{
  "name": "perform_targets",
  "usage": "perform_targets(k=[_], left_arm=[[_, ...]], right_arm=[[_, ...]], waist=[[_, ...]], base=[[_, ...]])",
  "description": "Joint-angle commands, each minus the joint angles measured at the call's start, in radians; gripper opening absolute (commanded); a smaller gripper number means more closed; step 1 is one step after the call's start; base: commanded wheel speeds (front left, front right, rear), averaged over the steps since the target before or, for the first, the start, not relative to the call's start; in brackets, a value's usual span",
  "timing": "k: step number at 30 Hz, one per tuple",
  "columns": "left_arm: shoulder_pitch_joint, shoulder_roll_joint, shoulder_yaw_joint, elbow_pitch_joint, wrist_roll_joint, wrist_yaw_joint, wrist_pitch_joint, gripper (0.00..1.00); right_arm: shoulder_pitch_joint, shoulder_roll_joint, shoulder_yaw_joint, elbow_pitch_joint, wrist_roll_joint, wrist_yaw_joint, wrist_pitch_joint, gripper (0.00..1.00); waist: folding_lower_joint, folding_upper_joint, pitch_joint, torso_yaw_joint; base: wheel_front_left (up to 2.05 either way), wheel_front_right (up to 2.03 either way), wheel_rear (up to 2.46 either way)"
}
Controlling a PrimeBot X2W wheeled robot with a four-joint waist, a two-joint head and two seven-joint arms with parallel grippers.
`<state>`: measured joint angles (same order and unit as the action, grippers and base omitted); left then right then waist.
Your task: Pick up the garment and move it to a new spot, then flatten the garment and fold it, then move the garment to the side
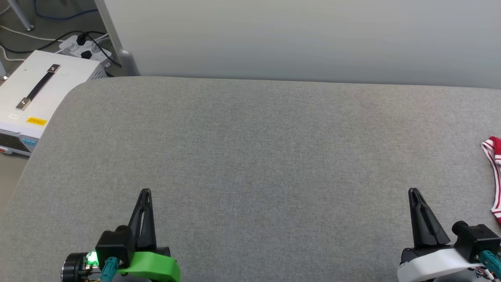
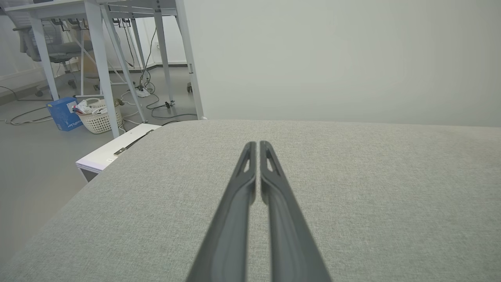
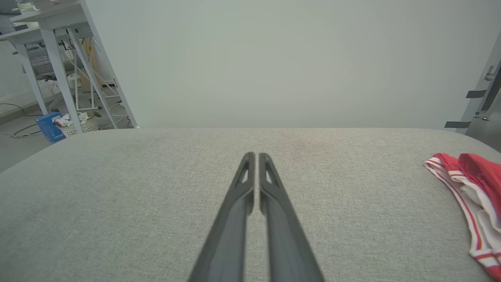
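Both hands are sitting closed and empty: left hand (image 1: 145, 191) and right hand (image 1: 413, 190) are each showing fingers pressed together, nothing between them, hovering well above the tabletop (image 1: 250, 137).

The garment (image 3: 473, 180) is lying bunched well to the right of the right hand, and further again from the left hand. It is sitting near the tabletop's rounded right edge.

Risks I'm seeing:
- It is lying close to that edge, so a sideways nudge from closed fingers is likely pushing it off rather than picking it.
- It is heaped in folds, so a pinch is probably catching one layer only and the rest is trailing or twisting.
- The fingertips are narrow and slotted, so the striped trim could be snagging there on release.
- The left hand is facing a long cross-reach.

Materials: the jersey is looking like thin, soft red knit with white panels and red-and-white striped banding, limp and creased. The tabletop cover is grey coarse-weave fabric, matte, flat, likely gripping cloth that is being dragged. The fingers are long, dark and tapered.
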<state>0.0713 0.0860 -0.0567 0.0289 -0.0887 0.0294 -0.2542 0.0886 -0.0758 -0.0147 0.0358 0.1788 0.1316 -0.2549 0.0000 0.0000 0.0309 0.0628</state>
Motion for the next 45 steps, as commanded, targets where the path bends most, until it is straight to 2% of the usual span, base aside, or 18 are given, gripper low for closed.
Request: perform_targets(k=[1, 45], left_arm=[[-0.001, -0.001, 0.001, -0.001, 0.002, -0.001, 0.004, 0.00], [-0.026, -0.013, 0.021, -0.011, 0.032, -0.011, 0.093, 0.00]], right_arm=[[-0.002, 0.000, 0.000, -0.001, -0.003, 0.000, 0.004, 0.00], [-0.032, 0.009, 0.005, -0.013, -0.065, 0.000, 0.093, 0.00]], waist=[[0.0000, 0.0000, 0.000, -0.001], [0.0000, 0.0000, -0.011, -0.023]], base=[[0.00, 0.00, 0.00], [0.00, 0.00, 0.00]])
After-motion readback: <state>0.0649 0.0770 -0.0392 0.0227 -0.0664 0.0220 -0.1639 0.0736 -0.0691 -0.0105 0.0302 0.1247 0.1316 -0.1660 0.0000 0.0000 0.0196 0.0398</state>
